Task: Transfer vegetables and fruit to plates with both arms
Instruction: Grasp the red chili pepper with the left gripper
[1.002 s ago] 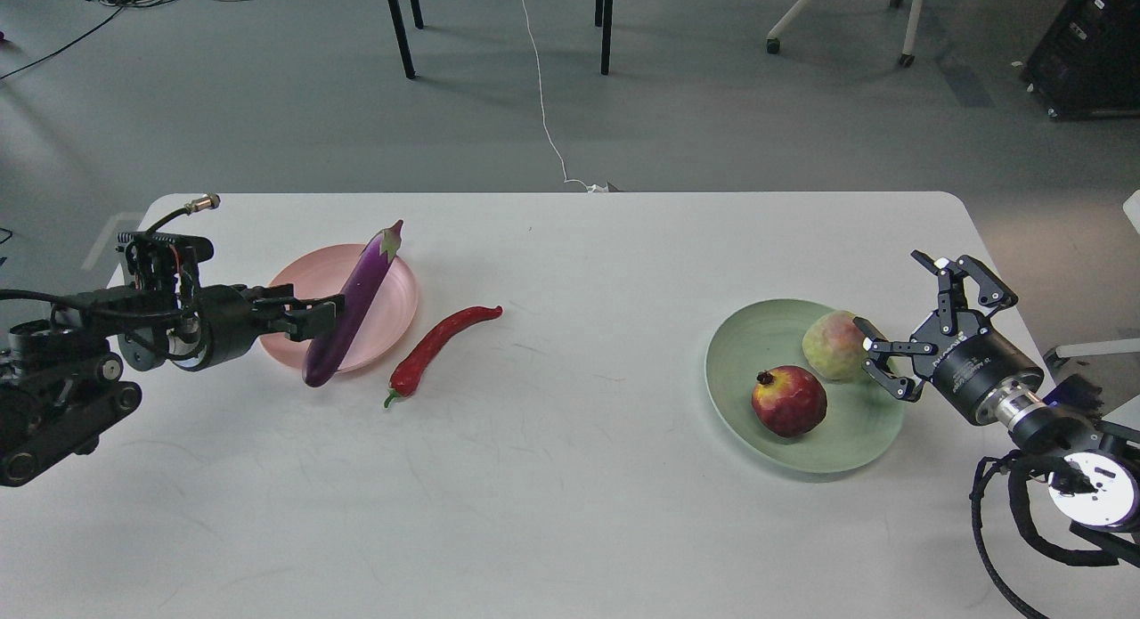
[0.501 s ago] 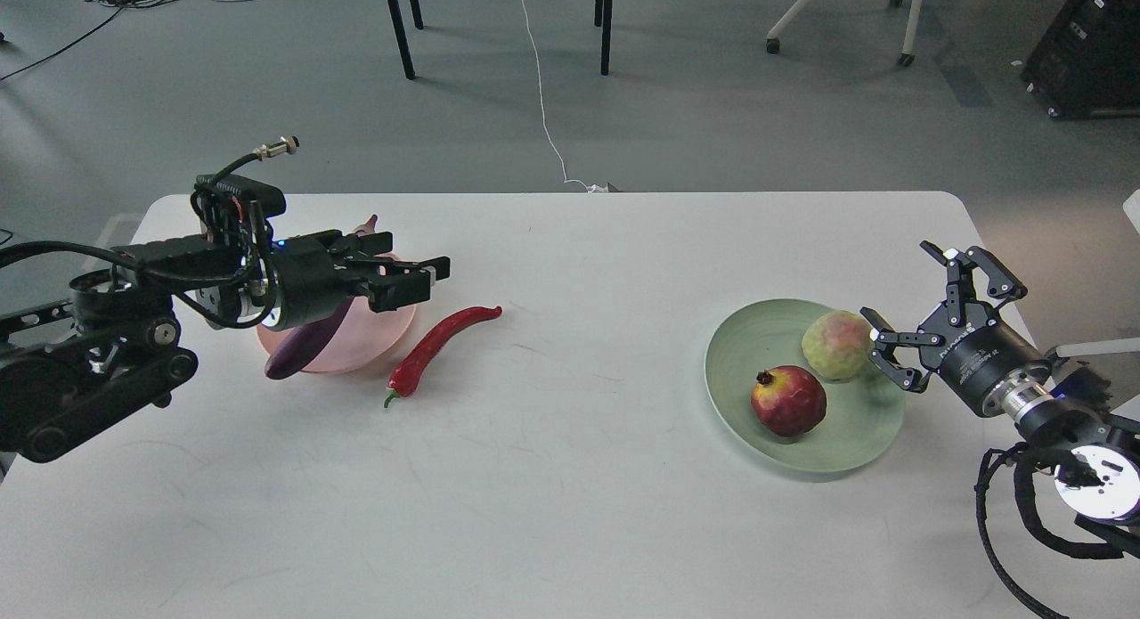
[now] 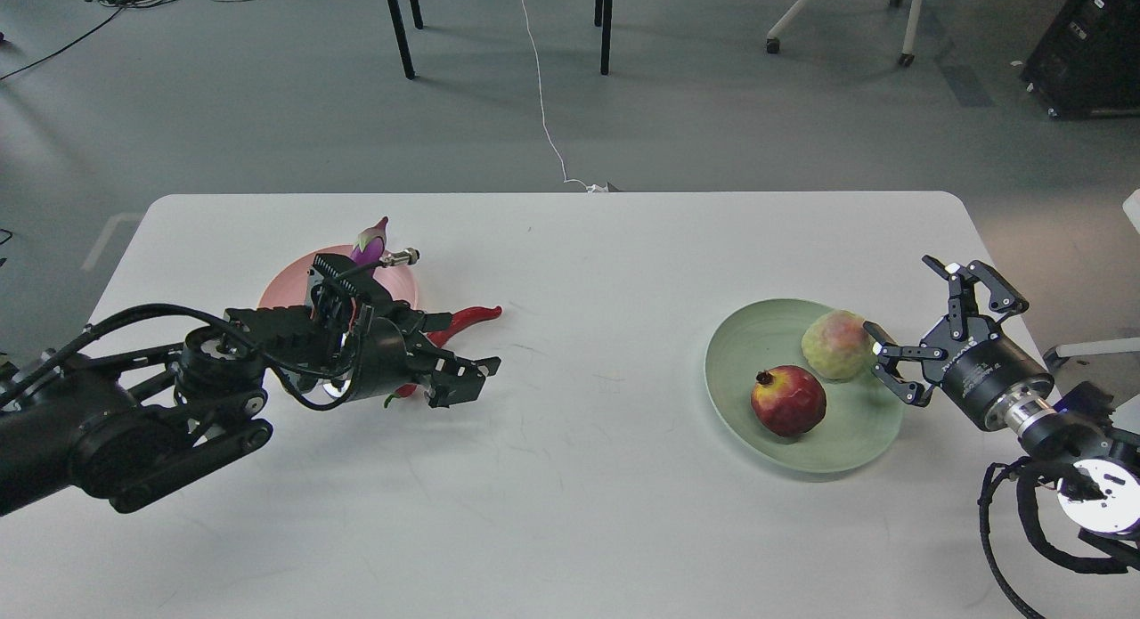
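Chili (image 3: pixel 463 319) half-hidden under open left gripper (image 3: pixel 459 374); bare table (image 3: pixel 570 512) toward six o'clock; right gripper (image 3: pixel 908 329) open beside bumpy fruit (image 3: pixel 835 345)

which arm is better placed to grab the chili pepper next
Left. The left gripper hangs open right beside the red chili pepper, next to the pink plate. The right gripper is far across the table, open by the pale green fruit on the green plate.
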You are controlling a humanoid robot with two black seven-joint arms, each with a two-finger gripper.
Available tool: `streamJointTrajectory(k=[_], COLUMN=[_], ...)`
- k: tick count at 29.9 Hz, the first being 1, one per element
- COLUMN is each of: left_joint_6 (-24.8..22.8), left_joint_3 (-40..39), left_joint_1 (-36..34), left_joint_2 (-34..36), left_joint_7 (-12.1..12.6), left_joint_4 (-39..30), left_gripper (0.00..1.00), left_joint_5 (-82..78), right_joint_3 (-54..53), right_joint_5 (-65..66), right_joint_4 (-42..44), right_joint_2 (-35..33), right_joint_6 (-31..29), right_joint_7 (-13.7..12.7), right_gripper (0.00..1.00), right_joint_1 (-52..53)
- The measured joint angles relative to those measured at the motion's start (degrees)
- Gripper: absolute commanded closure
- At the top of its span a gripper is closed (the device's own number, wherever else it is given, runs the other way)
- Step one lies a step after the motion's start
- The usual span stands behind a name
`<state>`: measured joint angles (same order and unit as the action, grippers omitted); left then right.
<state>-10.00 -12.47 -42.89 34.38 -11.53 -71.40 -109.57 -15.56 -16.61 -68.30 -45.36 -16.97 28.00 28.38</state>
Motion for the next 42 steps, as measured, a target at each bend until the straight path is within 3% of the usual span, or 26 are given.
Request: streamJointTrajectory(k=[8,42], left_joint_6=[0.0,-0.35], left_joint_3=[0.0,0.0], left_joint_1=[2.02,3.93], left_joint_2=[3.07,2.82], left_joint_7=[0.19,0.23], left_joint_4=[-0.56,0.65], left_gripper=[0.06,0.06], left_joint_5=[-0.59,0.74], right_joint_3=[-0.08,-0.28], right_joint_5=[0.0,0.01], right_joint_4=[0.01,0.17], right_joint_2=[0.04,0.19], right_joint_6=[-0.08,-0.08], right_joint_7=[0.0,0.0], right_gripper=[0.03,0.03], right_joint_1=[-0.07,-0.07])
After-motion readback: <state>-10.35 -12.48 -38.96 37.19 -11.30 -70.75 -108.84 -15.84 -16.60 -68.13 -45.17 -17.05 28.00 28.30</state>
